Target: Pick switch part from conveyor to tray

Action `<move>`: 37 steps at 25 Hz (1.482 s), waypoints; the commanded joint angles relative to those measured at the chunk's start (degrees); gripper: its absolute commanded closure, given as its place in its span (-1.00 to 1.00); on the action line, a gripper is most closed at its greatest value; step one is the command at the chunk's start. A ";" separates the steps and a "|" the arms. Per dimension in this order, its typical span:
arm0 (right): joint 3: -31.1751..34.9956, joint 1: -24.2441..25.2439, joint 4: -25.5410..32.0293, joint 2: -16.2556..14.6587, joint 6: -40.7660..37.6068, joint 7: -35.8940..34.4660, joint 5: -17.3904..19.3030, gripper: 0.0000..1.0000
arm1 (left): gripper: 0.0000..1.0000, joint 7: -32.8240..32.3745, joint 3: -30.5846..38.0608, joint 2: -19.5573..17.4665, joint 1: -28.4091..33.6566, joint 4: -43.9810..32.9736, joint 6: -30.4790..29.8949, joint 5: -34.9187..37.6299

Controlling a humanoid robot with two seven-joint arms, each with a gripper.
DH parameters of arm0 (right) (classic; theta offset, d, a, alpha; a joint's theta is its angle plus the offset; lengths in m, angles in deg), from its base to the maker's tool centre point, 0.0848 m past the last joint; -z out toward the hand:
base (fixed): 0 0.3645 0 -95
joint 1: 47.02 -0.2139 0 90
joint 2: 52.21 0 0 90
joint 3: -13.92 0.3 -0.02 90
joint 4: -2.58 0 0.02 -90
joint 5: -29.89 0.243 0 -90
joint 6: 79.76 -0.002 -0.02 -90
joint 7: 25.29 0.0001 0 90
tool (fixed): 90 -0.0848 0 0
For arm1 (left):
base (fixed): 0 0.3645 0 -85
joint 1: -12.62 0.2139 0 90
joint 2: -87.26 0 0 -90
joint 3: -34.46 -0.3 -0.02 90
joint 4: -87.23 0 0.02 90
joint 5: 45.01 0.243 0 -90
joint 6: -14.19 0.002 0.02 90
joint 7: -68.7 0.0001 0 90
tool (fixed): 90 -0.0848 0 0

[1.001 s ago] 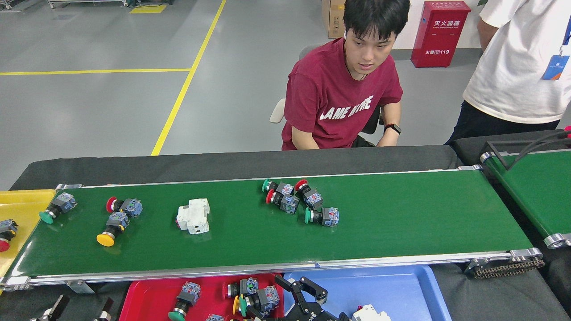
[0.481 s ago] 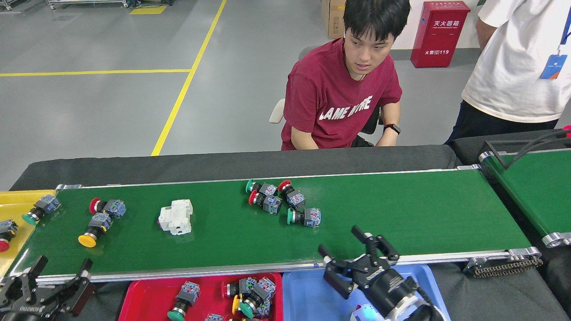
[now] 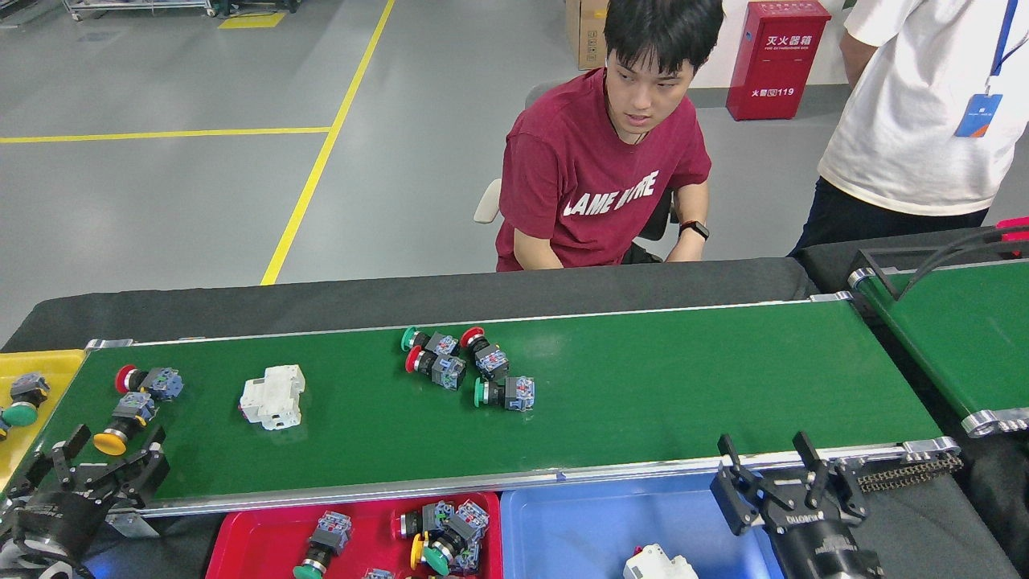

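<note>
The long green conveyor (image 3: 659, 386) carries several switch parts. A cluster of push-button switches (image 3: 466, 368) with red and green caps lies mid-belt. A white breaker block (image 3: 273, 396) sits further left. A red-capped switch (image 3: 149, 380) and a yellow-capped switch (image 3: 122, 422) lie near the belt's left end. My right gripper (image 3: 768, 460) is open and empty at the belt's near edge, right of the blue tray (image 3: 563, 527). My left gripper (image 3: 100, 457) is open and empty at the belt's near-left corner, close to the yellow-capped switch.
A red tray (image 3: 265, 539) holds several switches. The blue tray holds a white breaker (image 3: 655, 563). A yellow tray (image 3: 48, 366) at the left end holds a green-capped switch (image 3: 24, 398). A seated person (image 3: 603, 169) faces the belt; another stands at the right. A second green belt (image 3: 957, 330) is at the right.
The parts on the belt have drifted left. My right gripper has swung right from above the blue tray to the belt's near edge. My left gripper has moved forward at the near-left corner.
</note>
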 commanded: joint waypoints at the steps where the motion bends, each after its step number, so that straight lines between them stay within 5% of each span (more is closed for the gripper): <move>1: -0.13 0.27 1.03 0.95 0.57 -2.24 -1.95 -0.98 | -0.55 2.08 -2.58 -1.39 -4.08 4.52 1.93 0.10; 4: -0.13 0.27 1.03 3.14 0.57 -2.33 -2.66 -0.98 | 0.36 2.70 -7.77 -2.45 -7.06 9.26 1.75 -0.16; 6: -0.13 0.27 1.12 3.32 0.57 -2.33 -2.66 -0.98 | 0.72 2.96 -9.70 -2.10 -7.33 10.23 1.31 -0.34; 13: -0.13 0.71 1.21 3.41 1.18 -2.33 -2.66 -0.98 | 0.92 8.76 -11.11 -1.83 -3.99 3.99 -4.22 -0.43; 23: -0.22 1.06 1.29 3.06 3.38 -2.33 -2.66 -0.98 | 0.89 8.67 -8.12 -2.54 29.50 -44.53 -10.20 -1.66; 26: -0.22 1.23 1.29 3.06 3.38 -2.33 -2.66 -0.98 | 0.64 8.50 -4.25 -2.10 43.11 -59.81 -14.85 -3.33; 30: -0.30 1.32 1.29 3.06 3.29 -2.33 -2.66 -0.98 | -0.91 6.21 -1.97 4.06 50.59 -65.80 -14.15 -3.33; 32: -0.30 1.32 1.29 3.06 3.29 -2.33 -2.66 -0.98 | -1.00 5.69 -0.65 8.98 50.59 -65.27 -13.80 -3.42; 37: -0.57 1.67 1.29 3.06 3.29 -2.33 -2.66 -0.98 | -1.00 5.60 3.22 9.86 51.12 -65.18 -13.10 -3.59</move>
